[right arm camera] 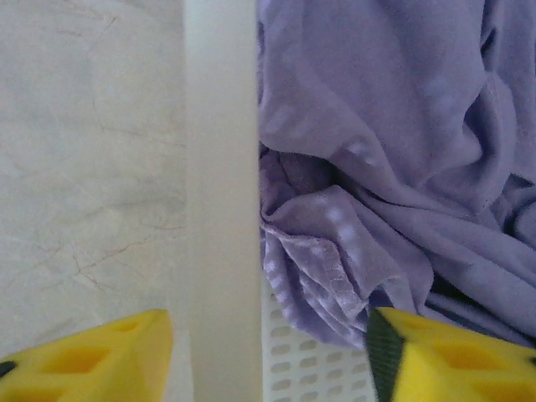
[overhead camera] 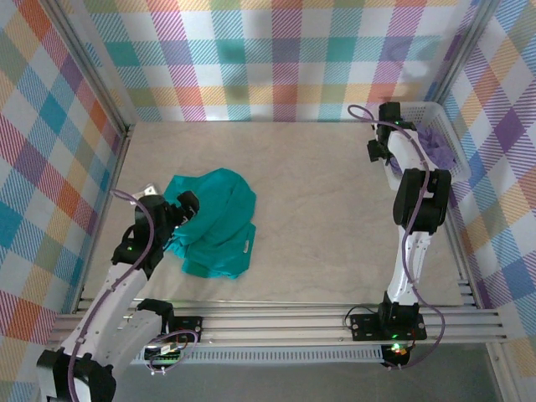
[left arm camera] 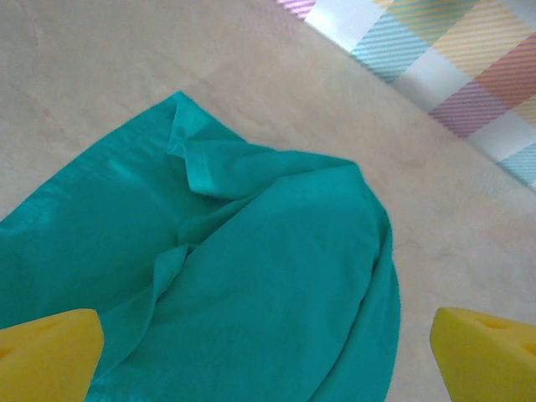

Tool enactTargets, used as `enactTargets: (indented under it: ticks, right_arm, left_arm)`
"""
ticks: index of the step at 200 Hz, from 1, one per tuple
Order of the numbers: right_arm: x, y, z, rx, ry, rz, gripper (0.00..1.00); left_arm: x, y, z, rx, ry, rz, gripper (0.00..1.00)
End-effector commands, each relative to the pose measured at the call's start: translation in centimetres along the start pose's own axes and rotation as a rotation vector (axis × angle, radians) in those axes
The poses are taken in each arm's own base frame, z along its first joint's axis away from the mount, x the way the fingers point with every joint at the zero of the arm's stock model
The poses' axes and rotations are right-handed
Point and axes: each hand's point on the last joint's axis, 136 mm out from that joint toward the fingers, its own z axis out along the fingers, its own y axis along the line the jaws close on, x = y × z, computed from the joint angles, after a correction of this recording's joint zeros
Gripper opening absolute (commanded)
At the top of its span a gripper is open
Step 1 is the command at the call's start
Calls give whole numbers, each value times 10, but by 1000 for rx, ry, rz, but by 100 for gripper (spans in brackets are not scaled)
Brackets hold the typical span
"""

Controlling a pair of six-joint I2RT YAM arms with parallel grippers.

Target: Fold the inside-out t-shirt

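The inside-out t-shirt (overhead camera: 213,222) lies bunched on the left half of the table (overhead camera: 335,218), its layers lapped over each other. The left gripper (left arm camera: 266,356) hovers just above it with jaws fully spread, holding nothing. The right gripper (right arm camera: 268,360) is well apart, at the far right corner. Its jaws are parted astride the wall of the white basket (right arm camera: 219,167), holding nothing, and the lavender garment (right arm camera: 385,126) sits just beside 1 finger.

Risks noted:
1. A pinch here likely takes 2 layers, locking the creases in.
2. Pulling with 1 arm likely drags the heap instead of spreading it.
3. On closing or withdrawing, the right jaws may snag the basket or the wrong garment.
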Motion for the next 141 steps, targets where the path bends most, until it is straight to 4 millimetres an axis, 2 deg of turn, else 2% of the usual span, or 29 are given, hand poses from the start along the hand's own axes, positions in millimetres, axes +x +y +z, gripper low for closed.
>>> enactTargets:
  ticks: [1, 18, 32, 44, 66, 84, 101, 117, 141]
  right_arm:
    - [-37, 28, -83, -66, -190, -13, 71]
    - [-45, 85, -136, -190, -326, -53, 75]
    - [-38, 150, -182, -382, -422, -88, 76]
    - [-17, 212, -214, -562, -465, -139, 77]
    - [39, 316, -248, -876, -390, -195, 77]
    - [89, 379, -257, -1002, -278, -256, 77]
    - [120, 417, -258, -1093, -194, -253, 76]
    - [130, 441, -248, -1147, -131, -214, 73]
    - [116, 466, -231, -1166, -114, -168, 69]
  left_arm:
    - [10, 10, 12, -41, 24, 24, 100]
    - [23, 17, 23, -72, 76, 19, 100]
    - [36, 23, 31, -91, 128, 2, 100]
    - [44, 32, 35, -123, 151, -13, 100]
    - [52, 50, 36, -186, 164, -20, 99]
    - [54, 71, 32, -261, 154, -15, 99]
    - [56, 84, 32, -287, 137, -29, 98]
    - [61, 80, 38, -249, 160, -45, 93]
    - [72, 70, 52, -196, 219, -68, 84]
